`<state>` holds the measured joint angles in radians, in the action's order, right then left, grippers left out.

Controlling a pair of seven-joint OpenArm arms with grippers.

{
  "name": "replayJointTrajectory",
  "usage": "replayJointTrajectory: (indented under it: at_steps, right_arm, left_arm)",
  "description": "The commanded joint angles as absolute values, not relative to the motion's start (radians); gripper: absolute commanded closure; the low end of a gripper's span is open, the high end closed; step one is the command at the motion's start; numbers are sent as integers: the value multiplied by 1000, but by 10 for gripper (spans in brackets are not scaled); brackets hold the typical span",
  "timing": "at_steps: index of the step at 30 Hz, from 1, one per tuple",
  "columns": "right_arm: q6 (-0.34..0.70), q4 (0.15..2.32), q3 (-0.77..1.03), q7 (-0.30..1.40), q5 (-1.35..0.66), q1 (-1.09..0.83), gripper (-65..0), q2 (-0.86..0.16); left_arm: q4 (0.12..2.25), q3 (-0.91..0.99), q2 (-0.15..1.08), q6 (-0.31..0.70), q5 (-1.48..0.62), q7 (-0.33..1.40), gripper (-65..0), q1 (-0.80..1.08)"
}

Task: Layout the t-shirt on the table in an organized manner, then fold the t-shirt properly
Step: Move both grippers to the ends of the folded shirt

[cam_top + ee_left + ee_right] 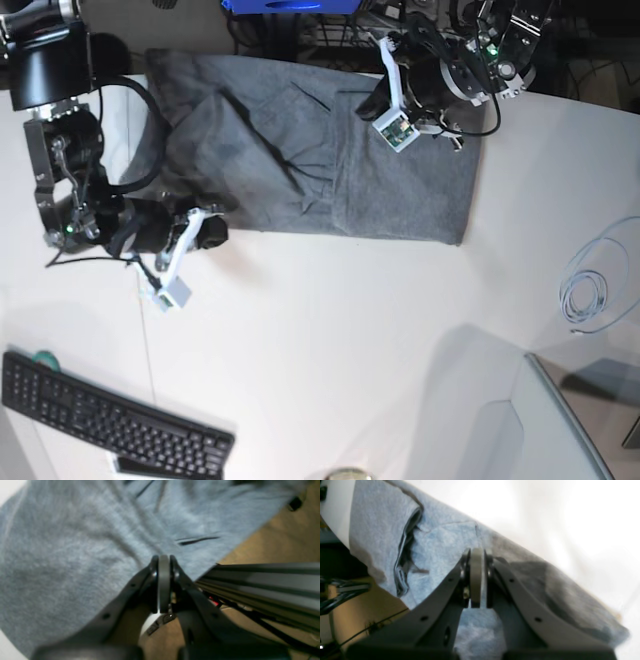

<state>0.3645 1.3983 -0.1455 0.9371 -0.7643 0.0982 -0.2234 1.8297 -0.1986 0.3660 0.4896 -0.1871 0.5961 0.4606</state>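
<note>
The heather-grey t-shirt [330, 170] lies spread with creases across the far part of the white table [350, 340]. My left gripper [372, 100] sits at its far edge, by the table's rim. In the left wrist view that gripper [164, 558] is shut, and creases in the t-shirt [75, 555] run into its tips. At the shirt's near left corner is my right gripper [213, 228]. Its wrist view shows the right gripper [477, 551] shut, with the t-shirt [440, 545] pinched between the pads over the table [545, 517].
A black keyboard [110, 420] lies at the near left. At the right edge of the table is a coiled pale cable [585, 295]. A grey box corner [540, 430] sits near right. Beyond the table's far rim are a metal frame [262, 585] and tan floor.
</note>
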Motion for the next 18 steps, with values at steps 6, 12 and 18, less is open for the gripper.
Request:
replayJointTrajectory:
  at_steps: [6, 12, 18]
  right_arm:
    - [366, 1368, -199, 909, -788, 176, -30, -157]
    - [321, 1481, 88, 912, -789, 16, -38, -148]
    - [318, 1610, 377, 995, -794, -145, -363, -147]
  left_arm:
    - [1840, -64, 260, 487, -193, 587, 0, 426]
    - [1715, -53, 226, 489, -191, 585, 0, 377]
    - [1762, 176, 219, 493, -193, 579, 0, 466]
